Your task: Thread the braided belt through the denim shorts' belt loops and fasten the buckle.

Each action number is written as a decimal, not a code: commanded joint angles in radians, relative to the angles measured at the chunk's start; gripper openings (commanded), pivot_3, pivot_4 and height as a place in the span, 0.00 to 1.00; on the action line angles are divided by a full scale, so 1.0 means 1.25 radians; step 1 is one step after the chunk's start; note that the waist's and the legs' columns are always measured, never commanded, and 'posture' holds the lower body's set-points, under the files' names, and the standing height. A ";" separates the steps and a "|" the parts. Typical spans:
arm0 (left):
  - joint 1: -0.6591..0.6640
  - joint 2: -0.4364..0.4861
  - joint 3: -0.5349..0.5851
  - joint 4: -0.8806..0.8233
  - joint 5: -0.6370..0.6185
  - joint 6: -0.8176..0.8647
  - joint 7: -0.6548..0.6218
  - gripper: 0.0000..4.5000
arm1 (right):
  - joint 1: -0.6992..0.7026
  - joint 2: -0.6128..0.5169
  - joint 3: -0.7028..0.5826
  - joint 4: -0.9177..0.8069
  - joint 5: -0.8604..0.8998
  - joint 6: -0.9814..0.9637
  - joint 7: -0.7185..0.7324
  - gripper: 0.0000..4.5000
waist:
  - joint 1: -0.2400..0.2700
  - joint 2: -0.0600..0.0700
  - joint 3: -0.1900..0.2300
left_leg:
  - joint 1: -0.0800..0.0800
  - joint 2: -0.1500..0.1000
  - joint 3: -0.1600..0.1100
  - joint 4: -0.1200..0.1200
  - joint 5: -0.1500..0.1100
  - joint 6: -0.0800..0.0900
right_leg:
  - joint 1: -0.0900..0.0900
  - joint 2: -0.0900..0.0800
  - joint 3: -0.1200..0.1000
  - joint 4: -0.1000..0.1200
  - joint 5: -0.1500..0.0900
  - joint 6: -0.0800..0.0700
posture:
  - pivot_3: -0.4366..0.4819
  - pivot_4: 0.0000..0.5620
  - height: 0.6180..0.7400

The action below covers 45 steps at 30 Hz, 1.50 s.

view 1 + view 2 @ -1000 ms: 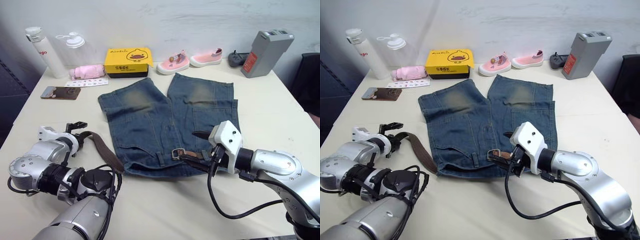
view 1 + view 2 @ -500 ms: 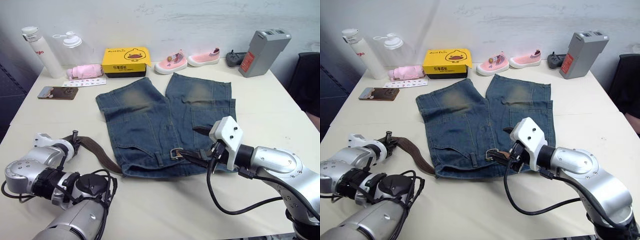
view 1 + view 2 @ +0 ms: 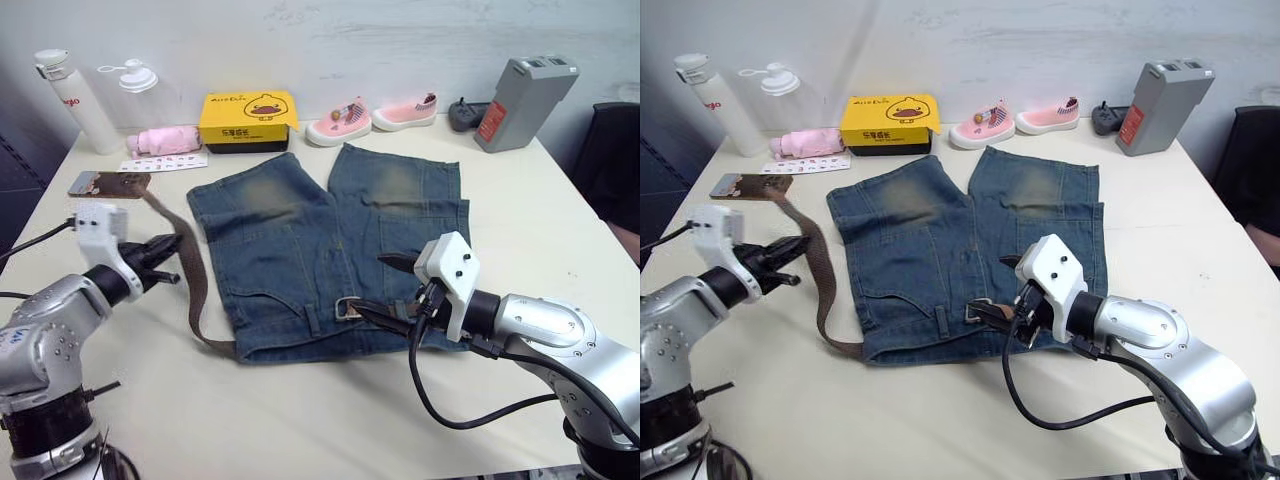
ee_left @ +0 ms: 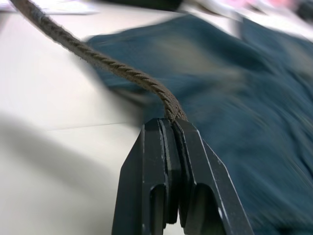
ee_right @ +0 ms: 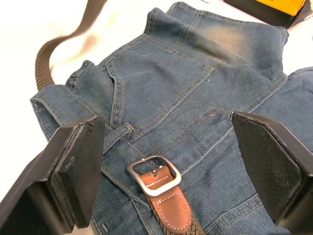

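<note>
Braided belt (image 3: 190, 290) soft, floppy; left end effector (image 3: 160, 252) pinches strap. Right end effector (image 5: 166, 166) open over stiff buckle (image 5: 154, 175): grab there.

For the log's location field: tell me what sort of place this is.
Probably an indoor lab or office test bench: a plain white table against a bare wall, set out with mixed props such as a grey battery pack, pink shoes and water bottles.

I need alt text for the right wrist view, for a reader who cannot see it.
A silver buckle on a brown belt lies on blue denim shorts, between the open right gripper's two black fingers.
</note>
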 commanded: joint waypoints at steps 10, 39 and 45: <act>0.027 0.152 -0.091 -0.023 -0.207 -0.068 -0.340 0.01 | -0.031 -0.039 0.109 0.007 -0.115 -0.097 0.010 0.98 | -0.007 0.006 0.003 | 0.000 0.004 0.000 0.000 0.000 0.001 | 0.000 0.005 0.000 0.000 0.000 -0.002 | 0.48 0.27 0.77; -0.150 0.226 -0.342 0.151 -0.377 0.110 -0.590 0.00 | -0.066 0.104 0.398 0.357 -0.882 -0.881 -0.145 0.56 | -0.011 0.004 0.003 | -0.001 0.007 0.000 0.001 0.001 0.001 | -0.006 0.008 0.003 0.005 -0.002 -0.006 | 0.48 0.27 0.77; -0.147 0.243 -0.352 0.161 -0.365 0.093 -0.611 0.00 | -0.050 0.105 0.370 0.372 -0.895 -0.882 -0.120 0.01 | -0.014 0.004 0.003 | -0.001 0.007 0.000 0.001 0.001 0.001 | -0.006 0.008 0.003 0.006 -0.003 -0.007 | 0.48 0.27 0.77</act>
